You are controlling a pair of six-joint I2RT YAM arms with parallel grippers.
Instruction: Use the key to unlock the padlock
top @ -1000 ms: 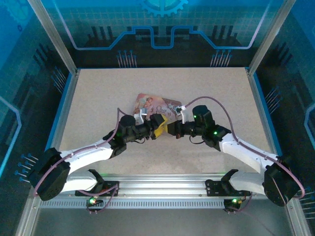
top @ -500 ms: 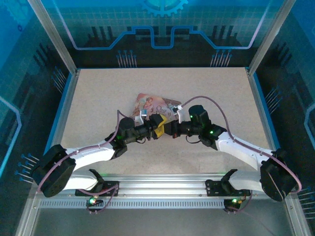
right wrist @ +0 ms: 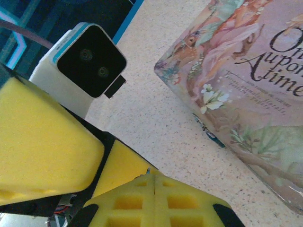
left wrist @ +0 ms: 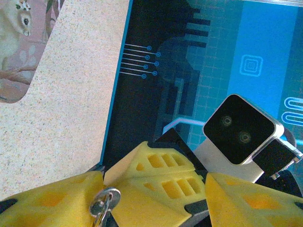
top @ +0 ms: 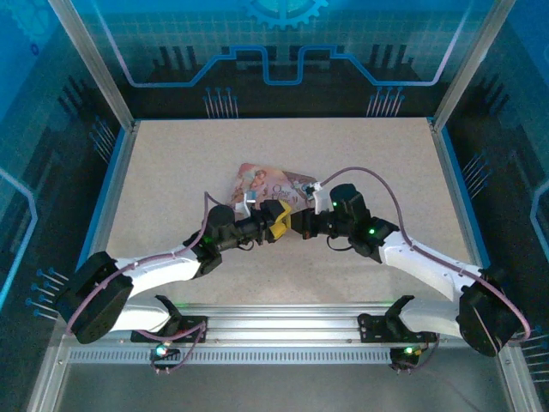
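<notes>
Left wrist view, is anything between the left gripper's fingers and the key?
Nothing separates the key from one finger of the left gripper; the right gripper, shut, fills the gap to the other.

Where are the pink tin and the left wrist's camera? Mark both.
pink tin [right wrist: 246, 80], right wrist view, illustrated lid.
left wrist's camera [right wrist: 90, 59], right wrist view, black lens face.

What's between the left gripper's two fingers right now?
The right gripper, shut, with the silvery key at its tips; the left wrist view shows it.
</notes>
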